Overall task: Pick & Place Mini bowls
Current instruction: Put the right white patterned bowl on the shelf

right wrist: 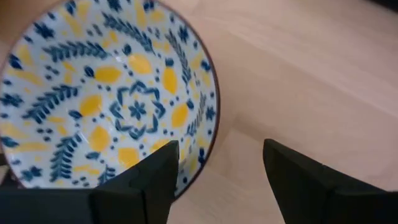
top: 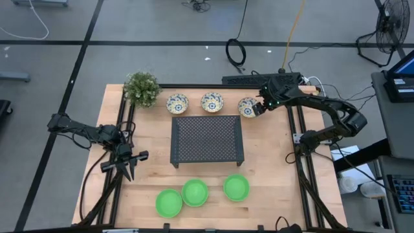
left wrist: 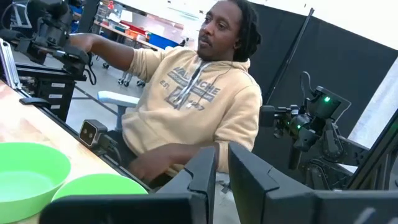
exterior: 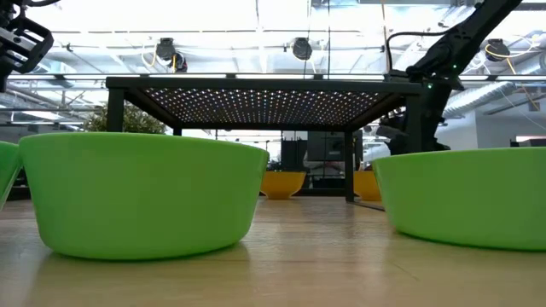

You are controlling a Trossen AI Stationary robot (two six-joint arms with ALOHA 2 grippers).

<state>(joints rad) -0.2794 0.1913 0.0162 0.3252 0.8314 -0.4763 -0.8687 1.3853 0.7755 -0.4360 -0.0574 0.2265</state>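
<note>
Right jaws [right wrist: 214, 180]: spread, astride the rim of the rightmost floral bowl [top: 247, 107] at the tabletop's [top: 272, 175] far edge, one finger inside and one outside, apparently set for a rim grasp; arm reaches in from the right, elbow bent. Left jaws [top: 127, 167]: nearly closed, empty, waiting left of the rack [top: 207, 139]. Green bowls [top: 195, 192]: near edge.

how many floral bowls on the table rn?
3, in a row along the far edge behind the rack: left floral bowl, middle floral bowl, right floral bowl, with the right end effector open at its rim.
</note>
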